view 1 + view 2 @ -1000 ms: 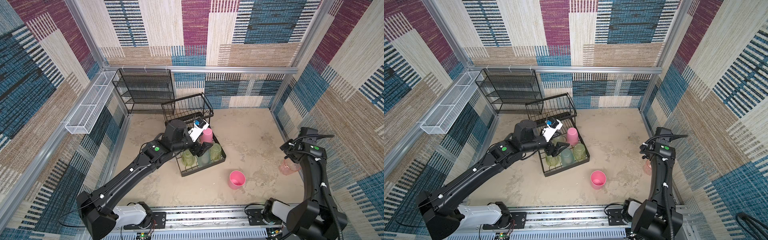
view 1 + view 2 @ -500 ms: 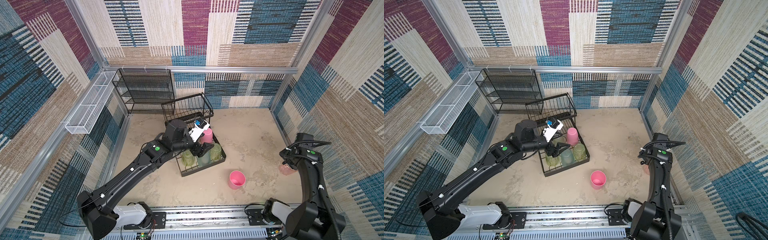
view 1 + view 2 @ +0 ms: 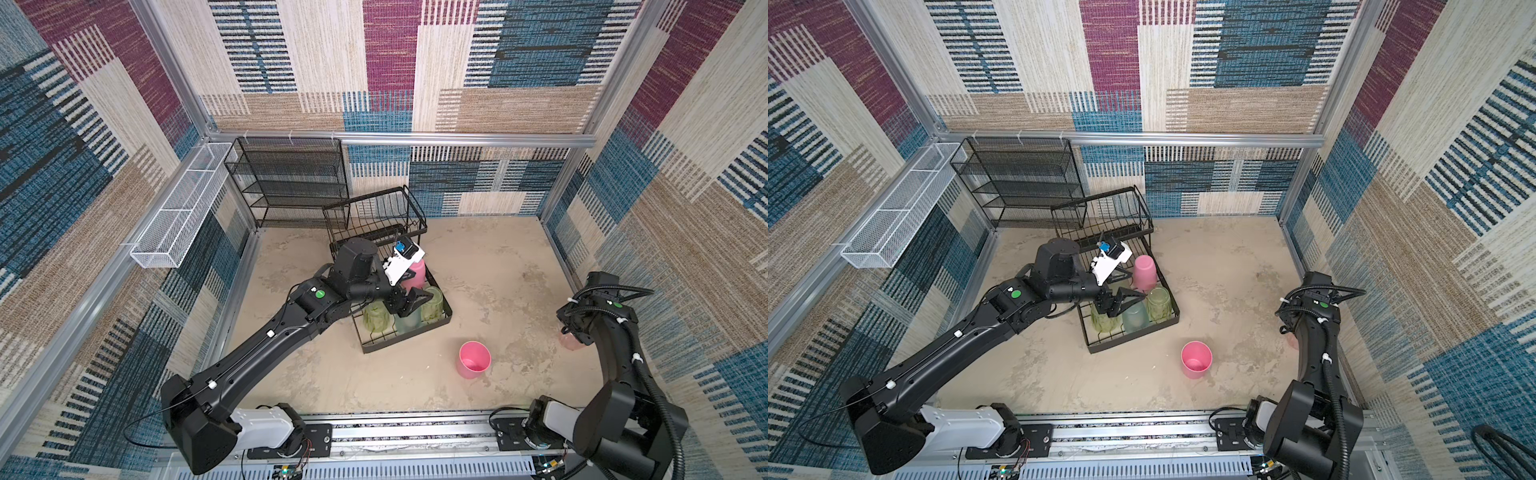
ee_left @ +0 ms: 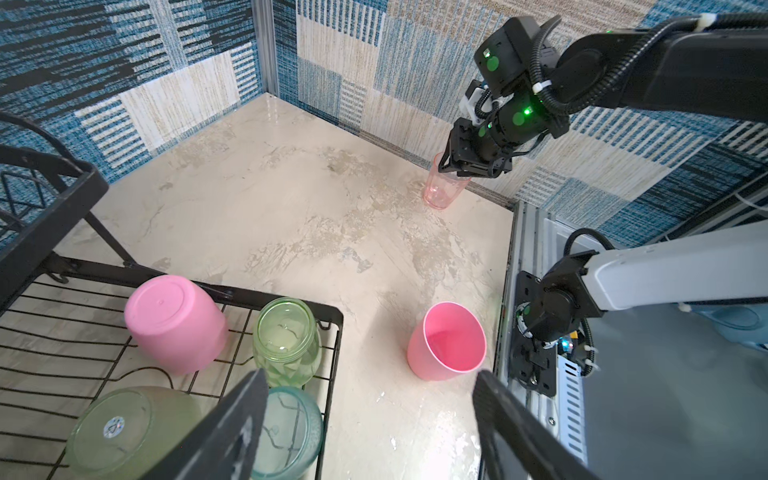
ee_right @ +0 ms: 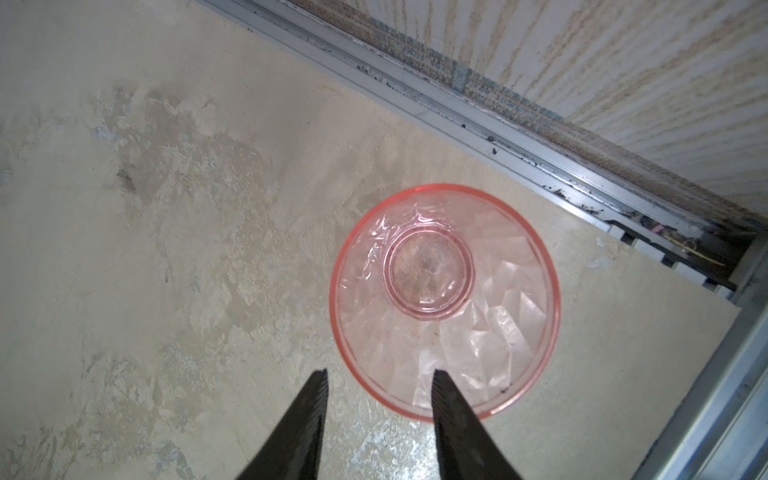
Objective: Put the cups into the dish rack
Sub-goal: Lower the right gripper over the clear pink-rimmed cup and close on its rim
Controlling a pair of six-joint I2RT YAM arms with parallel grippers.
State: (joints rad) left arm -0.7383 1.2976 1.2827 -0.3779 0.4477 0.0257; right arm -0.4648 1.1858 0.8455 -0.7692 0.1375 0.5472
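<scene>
At 10 o'clock of the floor, fixed along the left wall: a long white mesh trough (image 3: 174, 220). Just beside it at 11 o'clock, against the back wall: a black mesh shelf unit (image 3: 291, 183). Left of centre, toward 12 o'clock: the dish rack (image 3: 405, 338), with five cups upside down on its lower tray. Along the tray's 6 o'clock edge, a yellow-green cup (image 3: 376, 318), a pale teal cup (image 3: 407, 322) and a second yellow-green cup (image 3: 432, 303); at 12 o'clock of that last one, touching or nearly so, a solid pink cup (image 3: 417, 274). Above that front row: the left gripper (image 3: 415, 301), jaws spread wide, clamping nothing. At 4 o'clock of the rack, well apart from it on the bare floor: a second solid pink cup (image 3: 473, 359), upright, mouth up. At 3 o'clock of the floor, close to the right wall: a translucent reddish-pink cup (image 5: 444, 299), upright, largely hidden under the arm in both top views. Over its rim: the right gripper (image 5: 378, 374), jaws parted, one finger above the cup's mouth, its mate outside the wall; contact with the rim not clear.
</scene>
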